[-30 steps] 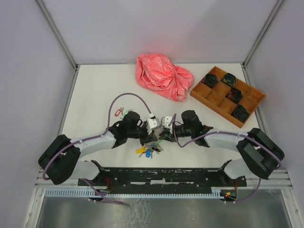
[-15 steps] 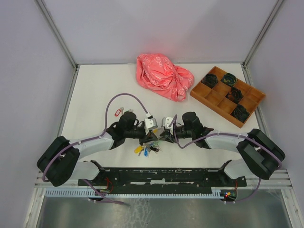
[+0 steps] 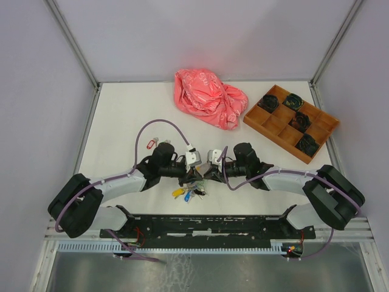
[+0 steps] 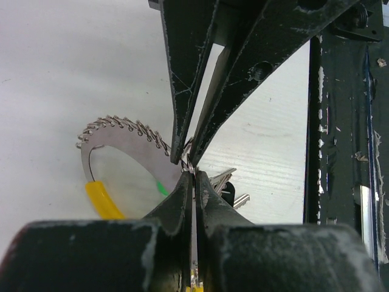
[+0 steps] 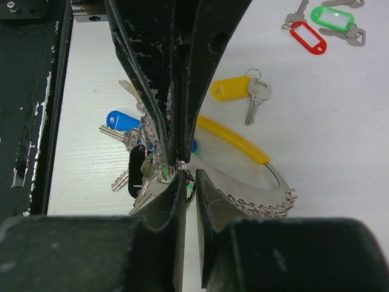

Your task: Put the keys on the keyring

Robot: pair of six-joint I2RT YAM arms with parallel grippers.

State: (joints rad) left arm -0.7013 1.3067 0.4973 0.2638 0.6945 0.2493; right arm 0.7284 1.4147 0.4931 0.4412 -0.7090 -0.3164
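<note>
Keys (image 3: 188, 194) bunch at the near edge of the table (image 3: 121, 121), where the left gripper (image 4: 192, 176), clamped shut on the yellow-sleeved keyring (image 5: 234, 140), meets the right gripper (image 5: 189, 175), barely parted at a small loop (image 5: 182, 165), hold unclear; red- and green-tagged keys (image 3: 152, 143) lie farther left.

My left hand (image 4: 193, 176) covers the near arc of the large thin silver metal keyring (image 4: 121, 137); the sliver between its fingers is probably that ring edge-on. My right hand (image 5: 188, 177) and the left one's fingers hide much of the bunch of small silver keys with coloured plastic tags (image 5: 130, 137). A silver key with an oblong green plastic tag (image 5: 331, 17) is cut by the top edge. From above, the bunch is too small to count.
</note>
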